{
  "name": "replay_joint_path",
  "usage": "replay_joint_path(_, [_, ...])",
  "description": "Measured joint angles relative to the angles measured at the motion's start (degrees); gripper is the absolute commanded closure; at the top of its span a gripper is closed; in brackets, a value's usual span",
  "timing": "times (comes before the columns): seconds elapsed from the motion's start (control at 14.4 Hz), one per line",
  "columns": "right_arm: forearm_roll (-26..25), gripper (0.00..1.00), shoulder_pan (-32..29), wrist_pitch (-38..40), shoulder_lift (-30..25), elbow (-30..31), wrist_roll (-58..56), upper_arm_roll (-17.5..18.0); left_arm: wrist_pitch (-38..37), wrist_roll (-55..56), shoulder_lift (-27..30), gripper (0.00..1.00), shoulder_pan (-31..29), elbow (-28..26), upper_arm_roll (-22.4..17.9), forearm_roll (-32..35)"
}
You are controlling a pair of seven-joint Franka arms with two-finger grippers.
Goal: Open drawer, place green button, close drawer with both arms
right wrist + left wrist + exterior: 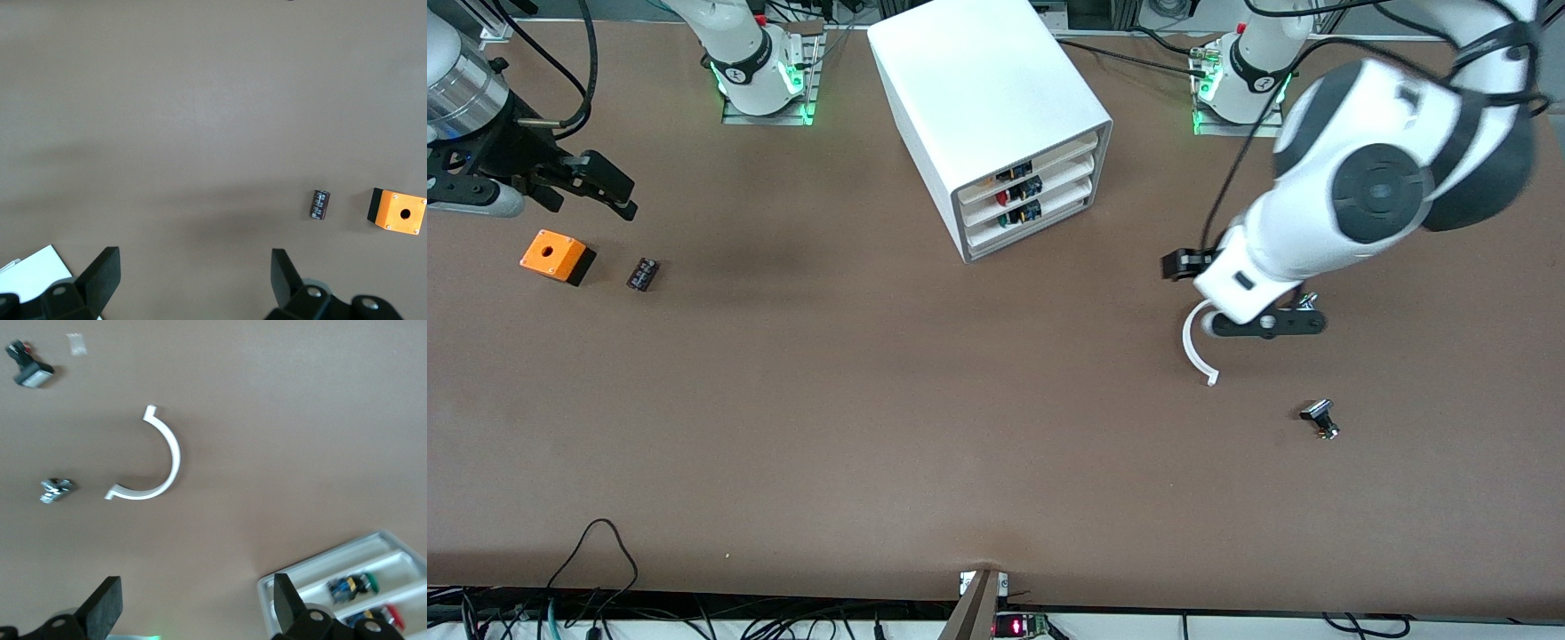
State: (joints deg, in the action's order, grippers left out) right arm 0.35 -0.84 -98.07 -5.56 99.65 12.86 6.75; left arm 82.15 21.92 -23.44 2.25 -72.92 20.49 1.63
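The white four-drawer cabinet stands at the middle of the table near the arms' bases. The drawer, third from the top, looks pushed in. The green button lies inside it, below the drawer with a red button. My left gripper is open and empty over the table toward the left arm's end. Its wrist view shows the gripper, the drawer and the button. My right gripper is open and empty at the right arm's end, also open in its wrist view.
A white curved strip, a silver nut and a small black-and-silver part lie under and near the left gripper. An orange box and a small black cylinder lie near the right gripper.
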Motion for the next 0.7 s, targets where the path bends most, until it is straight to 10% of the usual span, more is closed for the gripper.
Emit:
replay_joint_path(0.42, [-0.01,0.0,-0.12,-0.21,0.0,-0.02,-0.23,-0.01,-3.64,-15.81,4.25,0.0,-7.06,2.6,-4.61,0.07])
replay_joint_path(0.7, [-0.01,0.0,-0.18,-0.33,0.01,-0.02,-0.5,-0.01,9.56,-18.86,16.43,0.0,-4.02,-12.36,-11.77,-0.62])
